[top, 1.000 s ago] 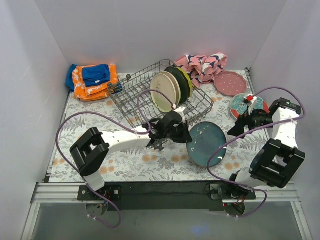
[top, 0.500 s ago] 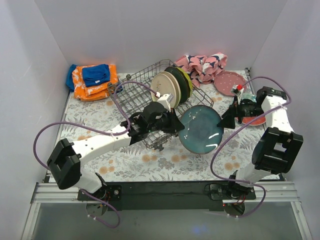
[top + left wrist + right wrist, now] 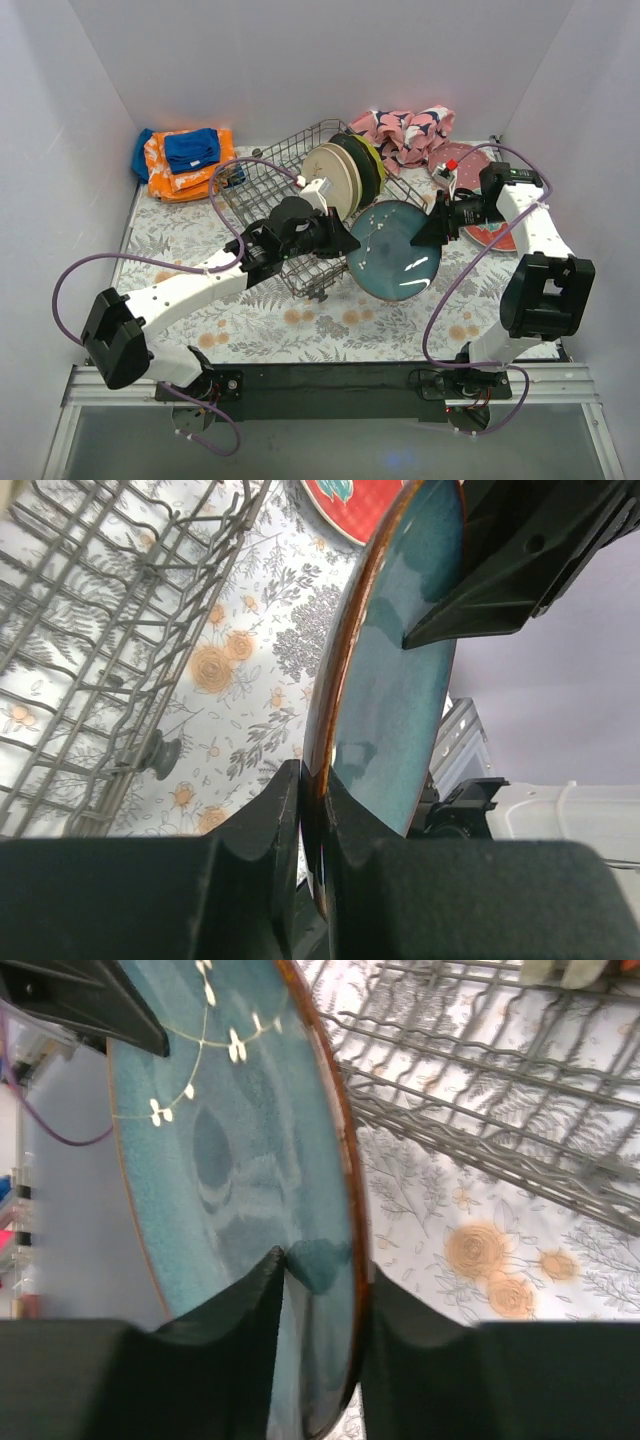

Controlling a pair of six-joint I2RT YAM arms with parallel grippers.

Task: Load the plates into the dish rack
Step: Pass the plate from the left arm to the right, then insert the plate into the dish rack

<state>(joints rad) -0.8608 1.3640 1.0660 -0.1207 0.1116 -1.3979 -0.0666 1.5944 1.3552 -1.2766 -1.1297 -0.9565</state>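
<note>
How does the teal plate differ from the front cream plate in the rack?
The teal plate is held up between the left end effector and right end effector, beside the dish rack; the cream plate stands inside it. The teal plate is dark and brown-rimmed; the cream plate is pale. Both are round.

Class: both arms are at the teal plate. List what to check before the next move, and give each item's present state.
1. Grip of left end effector on teal plate rim: ok, clamped.
2. Grip of right end effector on opposite rim: ok, fingers close on both faces.
3. Plate held on edge beside the rack: ok.
4. Free tines left of cream plate: ok.
5. Left arm's cable clear of rack: cannot tell; it crosses the rack in the top view.
</note>
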